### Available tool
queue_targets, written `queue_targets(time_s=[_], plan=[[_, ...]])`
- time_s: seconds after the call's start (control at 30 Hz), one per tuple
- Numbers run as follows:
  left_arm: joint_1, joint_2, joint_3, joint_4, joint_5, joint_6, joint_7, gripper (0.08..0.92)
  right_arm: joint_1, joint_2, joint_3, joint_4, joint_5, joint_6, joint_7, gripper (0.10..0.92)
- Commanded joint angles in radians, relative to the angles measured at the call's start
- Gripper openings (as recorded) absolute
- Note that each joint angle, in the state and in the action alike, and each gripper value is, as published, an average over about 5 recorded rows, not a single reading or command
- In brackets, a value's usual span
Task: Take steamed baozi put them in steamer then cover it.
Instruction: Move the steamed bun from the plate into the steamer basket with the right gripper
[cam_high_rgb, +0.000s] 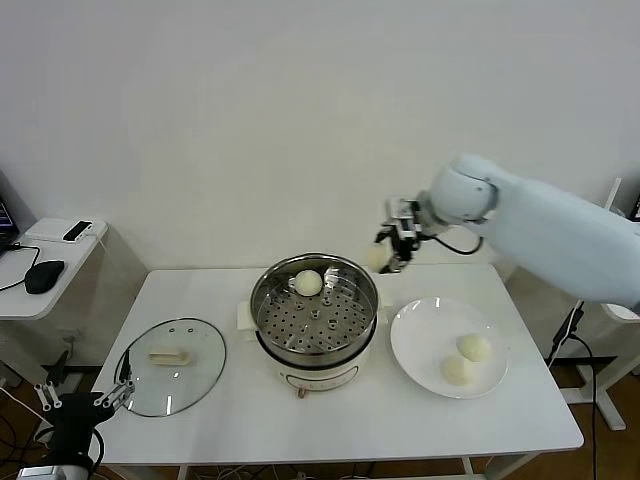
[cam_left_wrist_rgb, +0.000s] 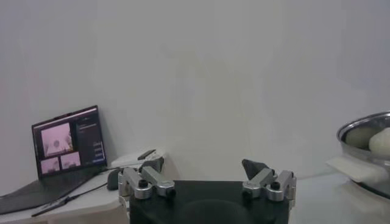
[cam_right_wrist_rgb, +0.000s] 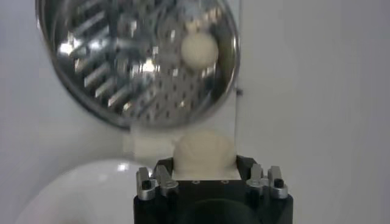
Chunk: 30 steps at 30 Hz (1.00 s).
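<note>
Plain white wall behind a white table

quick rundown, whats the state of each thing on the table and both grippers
steamer: uncovered, one bun on its tray
bun in steamer: resting near the far rim
cover: off, flat on the table
plate: holds two buns
two buns on plate: untouched
right gripper: holds a fourth bun by the steamer's rim
left gripper: open, parked raised

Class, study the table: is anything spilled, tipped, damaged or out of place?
Nothing stands out. The lid lies flat beside the steamer, one bun sits inside, two rest on the plate.
</note>
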Motion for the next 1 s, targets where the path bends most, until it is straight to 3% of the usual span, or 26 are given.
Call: queue_targets(time_s=[0.03,0.3,1.0], plan=[[-0.004,0.000,-0.007,0.004,0.000,0.001,0.002,0.823,0.015,0.306,-0.049,-0.084,0.172,-0.089,0.086,0.646],[0.001,-0.006,-0.022,0.005,-0.001,0.000,0.003,0.823,-0.059,0.437,-0.070,-0.193,0.193,-0.135,0.128,0.652],[-0.006,-0.008,-0.038,0.011,-0.015,-0.002,0.004,0.823,-0.146,0.475,-0.096,-0.302,0.091,-0.147,0.122,0.651]])
